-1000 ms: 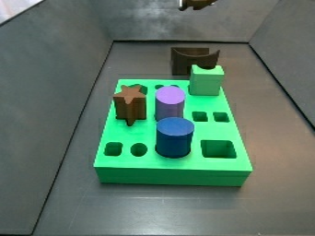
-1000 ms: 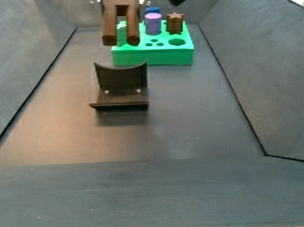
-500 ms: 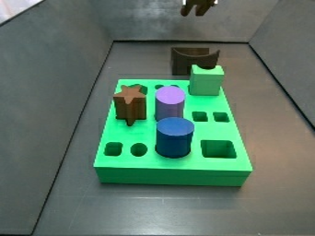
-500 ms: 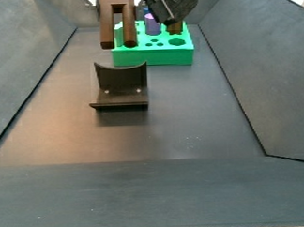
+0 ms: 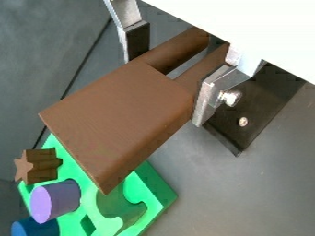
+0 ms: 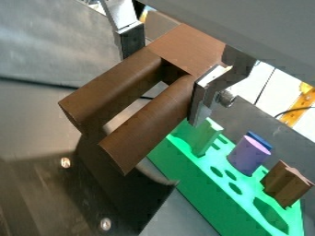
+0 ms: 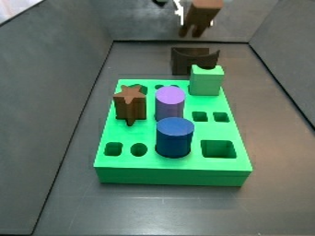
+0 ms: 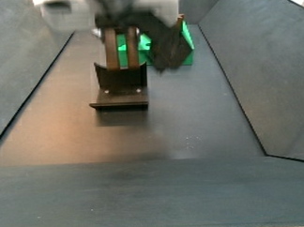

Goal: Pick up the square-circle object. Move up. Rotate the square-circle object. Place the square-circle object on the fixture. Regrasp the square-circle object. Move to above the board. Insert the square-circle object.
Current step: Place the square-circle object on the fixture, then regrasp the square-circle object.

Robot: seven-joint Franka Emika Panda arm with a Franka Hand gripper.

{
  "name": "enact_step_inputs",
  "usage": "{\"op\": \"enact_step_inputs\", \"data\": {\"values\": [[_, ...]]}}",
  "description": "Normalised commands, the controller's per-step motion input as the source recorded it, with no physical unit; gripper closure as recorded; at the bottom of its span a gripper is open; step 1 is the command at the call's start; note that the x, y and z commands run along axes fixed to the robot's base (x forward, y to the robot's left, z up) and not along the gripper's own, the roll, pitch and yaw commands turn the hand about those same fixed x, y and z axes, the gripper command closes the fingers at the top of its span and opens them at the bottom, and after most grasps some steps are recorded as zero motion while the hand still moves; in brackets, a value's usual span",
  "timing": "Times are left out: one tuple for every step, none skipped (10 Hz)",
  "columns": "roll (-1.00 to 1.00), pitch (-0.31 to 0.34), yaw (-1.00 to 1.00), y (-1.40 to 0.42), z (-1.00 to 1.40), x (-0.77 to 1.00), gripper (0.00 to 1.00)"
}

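Note:
The square-circle object [image 5: 123, 111] is a long brown piece, square at one end and split into two bars at the other. My gripper [image 5: 170, 63] is shut on it, with the silver fingers [image 6: 207, 97] pressing both sides. In both side views the gripper [image 7: 197, 13] hangs with the object [image 8: 111, 46] some way above the dark fixture [image 8: 120, 85], and they do not touch. The fixture [image 7: 189, 59] stands behind the bright green board [image 7: 135, 164]. The board [image 6: 227, 189] also shows in both wrist views, beyond the object.
On the board stand a brown star peg [image 7: 129, 101], a purple cylinder [image 7: 170, 99], a dark blue cylinder [image 7: 175, 136] and a pale green notched block [image 7: 207, 80]. Grey sloping walls [image 8: 240, 65] close in the dark floor on both sides.
The gripper has come down with the object closer to the fixture, but is still some way above it. In the side view with the fixture in front, it now blocks most of the board.

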Motion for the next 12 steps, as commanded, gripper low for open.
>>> {"op": "enact_step_inputs", "data": {"values": [[-0.55, 0.136, -0.20, 0.15, -1.00, 0.18, 1.00], [-0.33, 0.090, -0.21, 0.14, -1.00, 0.20, 1.00], [-0.23, 0.058, -0.20, 0.14, -1.00, 0.21, 1.00], [-0.19, 0.022, -0.19, 0.12, -0.80, 0.17, 1.00], [-0.18, -0.006, -0.16, 0.09, -0.53, 0.13, 1.00], [-0.16, -0.017, -0.14, 0.07, -0.34, 0.11, 1.00], [-0.15, -0.026, -0.11, 0.06, -0.19, 0.09, 1.00], [0.00, 0.000, 0.00, -0.50, -0.17, 0.00, 1.00], [0.00, 0.000, 0.00, 0.00, 0.00, 0.00, 0.00], [0.02, 0.002, 0.01, 0.00, 1.00, 0.00, 0.00], [0.02, 0.006, 0.01, 0.00, 1.00, 0.00, 0.00], [0.03, 0.018, 0.02, 0.00, 1.00, -0.03, 0.00]]}}
